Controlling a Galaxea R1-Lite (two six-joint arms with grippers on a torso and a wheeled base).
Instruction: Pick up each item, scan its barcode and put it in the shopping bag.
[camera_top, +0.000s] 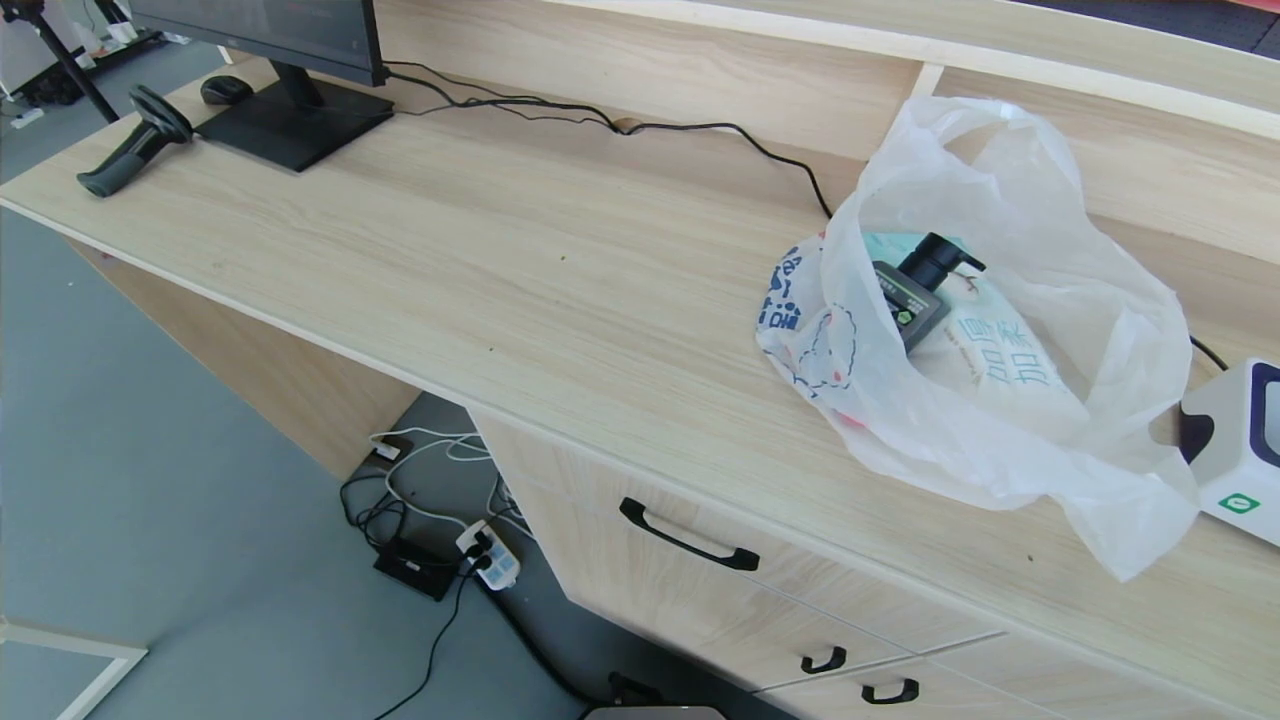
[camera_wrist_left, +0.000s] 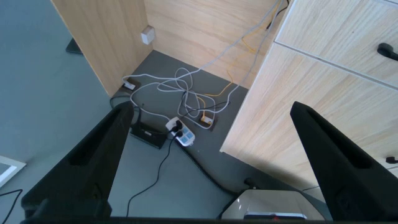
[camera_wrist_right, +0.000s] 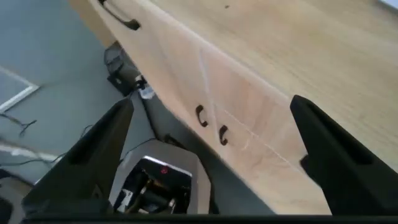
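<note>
Here's the translucent white plastic shopping bag (camera_top: 1040, 200), slumped on the right side of the pale wooden counter (camera_top: 480, 260) with its mouth gaping open. Inside it lies a dark pump bottle with a black nozzle (camera_top: 915, 290), tilted on its side. Under and beside the bottle is a pale soft packet with blue print (camera_top: 1010, 365). Both sit down in the bag's hollow.

Just beside the bag, at the right edge of the counter, stands a white boxy scanner unit with a green mark (camera_top: 1235, 460). Well apart from it, at the far left end, a dark grey handheld barcode scanner (camera_top: 135, 148) lies on its side near the black monitor stand (camera_top: 295, 120), and a black mouse (camera_top: 226, 89) sits behind it. A black cable (camera_top: 700, 128) trails along the back of the counter towards the bag.

My left gripper (camera_wrist_left: 211, 107) is held high over the grey floor, its fingers spread wide apart, with a white power strip (camera_wrist_left: 182, 132) and tangled cords showing between them. My right gripper (camera_wrist_right: 211, 102) is also splayed wide, just above counter height, out in front of the drawer fronts with their black handles (camera_wrist_right: 211, 126).
</note>
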